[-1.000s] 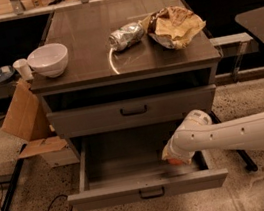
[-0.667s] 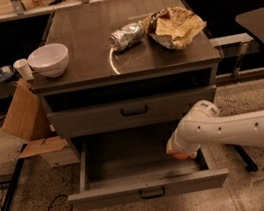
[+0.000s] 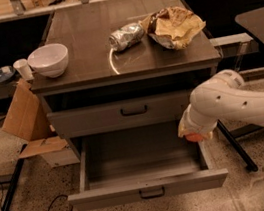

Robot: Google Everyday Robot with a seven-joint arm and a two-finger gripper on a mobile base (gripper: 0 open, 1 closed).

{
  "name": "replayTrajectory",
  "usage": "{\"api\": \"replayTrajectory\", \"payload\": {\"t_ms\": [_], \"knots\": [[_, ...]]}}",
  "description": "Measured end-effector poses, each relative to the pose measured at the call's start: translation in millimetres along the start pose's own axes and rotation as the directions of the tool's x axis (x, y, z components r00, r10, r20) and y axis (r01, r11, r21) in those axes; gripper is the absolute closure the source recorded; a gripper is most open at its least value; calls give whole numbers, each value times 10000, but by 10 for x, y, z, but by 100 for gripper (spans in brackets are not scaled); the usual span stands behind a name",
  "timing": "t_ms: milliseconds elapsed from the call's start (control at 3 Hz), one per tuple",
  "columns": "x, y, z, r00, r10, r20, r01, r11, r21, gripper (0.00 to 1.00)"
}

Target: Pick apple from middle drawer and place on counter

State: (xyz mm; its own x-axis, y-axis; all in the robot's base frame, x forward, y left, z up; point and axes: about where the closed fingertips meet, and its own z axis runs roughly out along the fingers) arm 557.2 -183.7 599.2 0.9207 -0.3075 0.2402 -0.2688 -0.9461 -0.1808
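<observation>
Over the right wall of the open middle drawer [image 3: 146, 190], the tool [image 3: 193, 134] is gripping the apple [image 3: 195, 138], closed on it and holding it clear of the drawer floor. Above and to the tool's left, the table [image 3: 85, 39] is offering bare surface between the white bowl [image 3: 49, 59] and the foil bag [image 3: 127, 36].

We see a thick, smooth white arm [image 3: 246, 102], rounded like a padded tube, with small dark dots along its shell, at the right edge. Its cream-tinted gripper [image 3: 192, 131] sits centre right of the frame.
</observation>
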Motion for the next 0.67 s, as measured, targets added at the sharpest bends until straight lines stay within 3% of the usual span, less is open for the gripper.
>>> {"api": "replayTrajectory", "payload": {"t_ms": [333, 667], "knots": [[83, 120, -839, 9999, -33, -141, 27, 9991, -424, 100], [82, 120, -839, 9999, -33, -140, 27, 9991, -424, 100]]}}
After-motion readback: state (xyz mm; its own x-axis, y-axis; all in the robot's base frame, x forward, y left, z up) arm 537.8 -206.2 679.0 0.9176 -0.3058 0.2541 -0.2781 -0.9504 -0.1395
